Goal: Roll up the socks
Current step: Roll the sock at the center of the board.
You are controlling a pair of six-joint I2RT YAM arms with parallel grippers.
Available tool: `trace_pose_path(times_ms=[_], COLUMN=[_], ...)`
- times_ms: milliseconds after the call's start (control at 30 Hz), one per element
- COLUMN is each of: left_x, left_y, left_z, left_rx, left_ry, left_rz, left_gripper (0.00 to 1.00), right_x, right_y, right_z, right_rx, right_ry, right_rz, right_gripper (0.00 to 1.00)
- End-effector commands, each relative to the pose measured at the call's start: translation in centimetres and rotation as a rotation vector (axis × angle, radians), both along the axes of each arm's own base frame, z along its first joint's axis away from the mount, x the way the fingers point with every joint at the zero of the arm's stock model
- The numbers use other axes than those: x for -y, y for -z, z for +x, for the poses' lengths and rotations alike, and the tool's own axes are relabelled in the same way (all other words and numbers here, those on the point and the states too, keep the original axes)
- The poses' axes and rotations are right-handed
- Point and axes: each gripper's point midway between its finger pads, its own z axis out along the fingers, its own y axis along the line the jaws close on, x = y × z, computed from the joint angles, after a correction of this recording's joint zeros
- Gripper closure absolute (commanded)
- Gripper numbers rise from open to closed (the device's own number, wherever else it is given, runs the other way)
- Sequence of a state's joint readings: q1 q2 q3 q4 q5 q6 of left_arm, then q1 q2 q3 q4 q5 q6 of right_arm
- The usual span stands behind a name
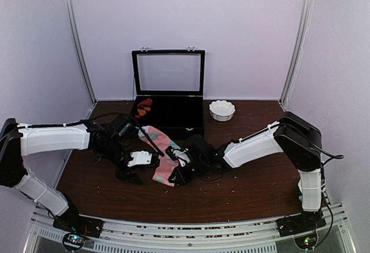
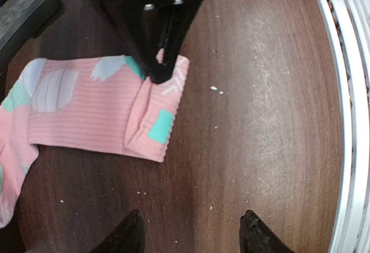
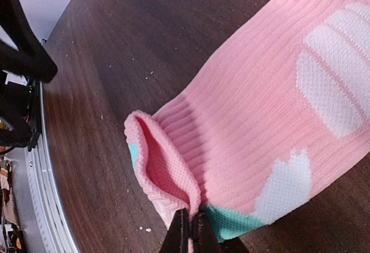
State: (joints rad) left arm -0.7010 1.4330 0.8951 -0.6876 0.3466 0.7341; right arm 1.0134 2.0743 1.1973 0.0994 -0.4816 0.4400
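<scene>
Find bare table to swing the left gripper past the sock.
Bare wood: the near edge of the table, in front of the pink sock, and the back right around the white bowl. Crowded: the centre, where left gripper and right gripper crowd the sock before the black box.

Soft even light, sharp, wrist-view edges bowed

Long pink sock (image 1: pixel 161 155), ribbed, with mint and white patches. Laid flat lengthwise on dark wood table (image 1: pixel 248 189), cuff end toward near edge. Cuff folded back on itself, fold raised, opening slightly agape.
</scene>
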Motion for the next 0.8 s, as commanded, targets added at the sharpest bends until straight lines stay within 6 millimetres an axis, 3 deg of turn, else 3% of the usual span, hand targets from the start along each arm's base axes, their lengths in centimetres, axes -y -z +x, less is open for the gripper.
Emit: trace_pose_path(times_ms=[0, 367, 767], left_x=[1.0, 5.0, 5.1], left_y=[1.6, 2.6, 4.9], left_z=[-0.4, 1.3, 0.6], left_rx=[0.114, 0.245, 0.243], left_ry=[0.171, 0.293, 0.331], left_rz=[0.056, 0.072, 0.126], left_gripper=[0.44, 0.47, 0.54], right_x=[1.9, 1.4, 1.2], right_y=[3.1, 3.1, 3.0], right_z=[-1.2, -1.8, -2.0], right_rx=[-0.109, -0.172, -0.223], right_ry=[0.027, 0.008, 0.027], right_rz=[-0.112, -0.127, -0.134], right_gripper=[1.0, 1.0, 1.0])
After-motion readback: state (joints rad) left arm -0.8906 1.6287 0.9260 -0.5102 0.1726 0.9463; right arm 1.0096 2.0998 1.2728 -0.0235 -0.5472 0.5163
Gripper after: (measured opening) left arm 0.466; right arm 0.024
